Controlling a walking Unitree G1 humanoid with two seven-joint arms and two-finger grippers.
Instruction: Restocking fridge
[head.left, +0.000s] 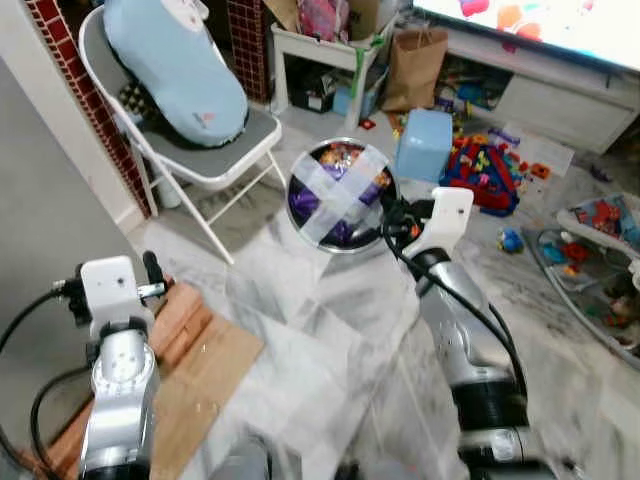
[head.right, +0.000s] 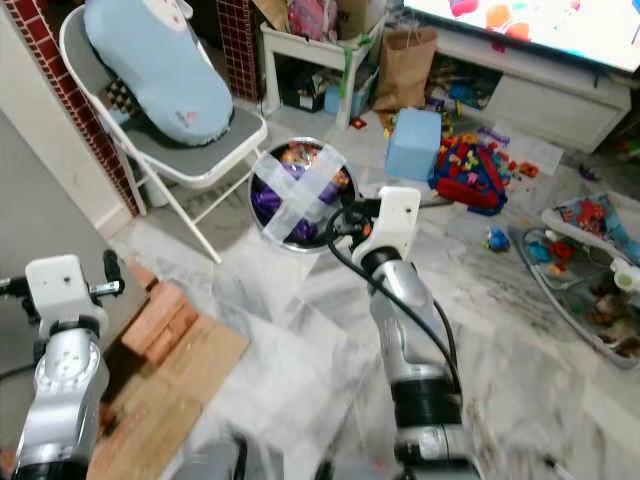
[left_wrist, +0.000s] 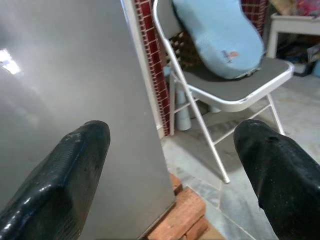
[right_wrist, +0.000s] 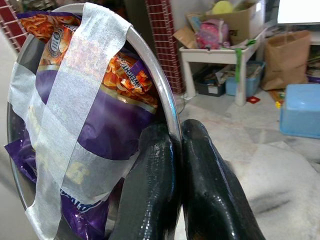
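The steel bowl (right_wrist: 165, 107) hangs off the tips of my right fingers (right_wrist: 182, 175), which are pinched closed on its thin rim, one finger inside the wall and one outside. It sits out in front of me, held over the marble floor (head.left: 330, 330), well apart from the fridge.

I judge the main risk to be that rim grip. The whole load hangs from one edge, so a jolt or a turn while I walk could make the bowl swing, twist between my fingers or slide out. Tipping it could also strain the tape, which is all that keeps the contents in.

The bowl is round, shiny metal, stuffed with snack packets (right_wrist: 107, 117), purple and orange ones, bulging above the rim. Two wide strips of pale tape (head.left: 338, 195) cross over the top in an X and hold them down.

Just beyond my right fingers is a pale blue box (head.left: 424, 143), with scattered toy blocks (head.left: 485, 170) on the floor near it.

My left fingers (left_wrist: 170, 165) are spread wide open and hold nothing. The grey fridge wall (left_wrist: 65, 100) stands just beside one of them. Ahead between them is a folding chair (left_wrist: 235, 90) with a light blue cushion (left_wrist: 220, 35) on it, and under them some bricks (left_wrist: 182, 217) at the fridge's foot.
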